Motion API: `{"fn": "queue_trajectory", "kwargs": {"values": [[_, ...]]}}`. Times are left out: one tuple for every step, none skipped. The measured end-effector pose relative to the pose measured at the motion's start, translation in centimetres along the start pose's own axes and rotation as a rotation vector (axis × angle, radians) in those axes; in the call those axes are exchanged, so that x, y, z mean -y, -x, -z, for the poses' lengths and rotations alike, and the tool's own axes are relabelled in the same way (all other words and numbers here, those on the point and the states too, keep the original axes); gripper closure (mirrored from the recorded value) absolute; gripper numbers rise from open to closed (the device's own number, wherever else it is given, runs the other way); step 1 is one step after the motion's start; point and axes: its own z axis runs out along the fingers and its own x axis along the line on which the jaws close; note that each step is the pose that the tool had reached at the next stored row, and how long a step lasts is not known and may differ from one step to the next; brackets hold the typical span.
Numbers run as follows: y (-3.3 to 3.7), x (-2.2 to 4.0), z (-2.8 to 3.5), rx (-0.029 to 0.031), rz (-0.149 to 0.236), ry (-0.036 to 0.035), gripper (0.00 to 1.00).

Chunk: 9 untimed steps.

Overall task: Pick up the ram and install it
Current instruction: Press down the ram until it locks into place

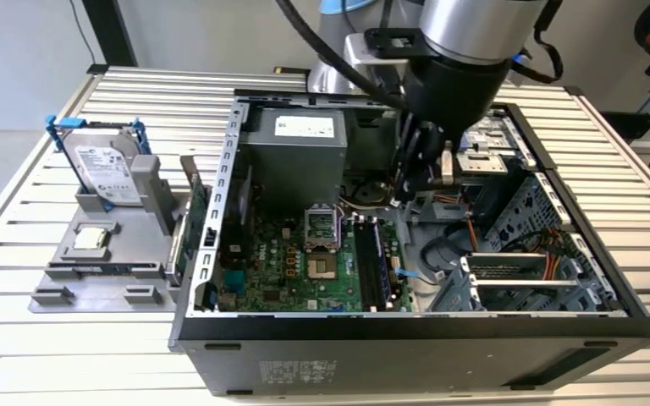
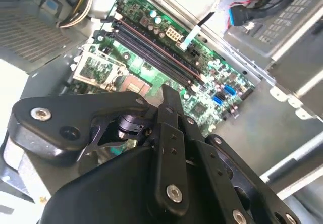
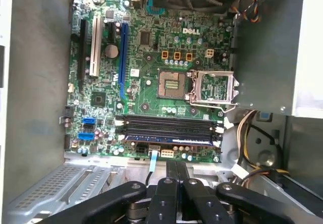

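Observation:
The ram [image 1: 378,254] is a long dark stick standing on edge in the motherboard's memory slots, inside the open computer case [image 1: 415,326]. In the first wrist view the ram [image 3: 169,138] lies in the slot row nearest the case wall, with bluish chips along it. My gripper [image 1: 399,200] hangs above the far end of those slots, apart from the stick. Its black fingers [image 3: 171,169] are pressed together with nothing between them. In the second wrist view the gripper [image 2: 169,90] points down at the green motherboard [image 2: 202,103].
A silver hard drive in a blue frame [image 1: 108,169] stands on a grey fixture [image 1: 99,262] at the exterior view's left. A green expansion card [image 1: 195,222] stands beside the case. Inside are the power supply [image 1: 291,161], the open CPU socket [image 3: 212,89], cables and a drive cage [image 1: 523,275].

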Motion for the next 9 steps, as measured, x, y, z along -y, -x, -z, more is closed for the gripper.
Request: {"fn": "queue_trajectory", "kwargs": {"values": [[0.01,-0.01,0.46,0.0001,0.000,-0.0001,1.00],[0.03,-0.02,0.93,0.0000,0.000,0.0000,1.00],[0.04,-0.03,1.38,-0.0001,0.000,0.0000,1.00],[0.06,-0.04,1.80,0.0000,0.000,-0.0001,1.00],[0.07,-0.04,2.18,-0.0002,0.000,0.0000,1.00],[0.07,-0.05,2.45,-0.0002,0.000,0.0000,1.00],[0.08,-0.05,2.59,-0.0002,0.000,0.0000,1.00],[0.08,-0.05,2.60,-0.0001,0.000,-0.0001,1.00],[0.08,-0.05,2.60,-0.0001,0.000,0.0000,1.00]]}}
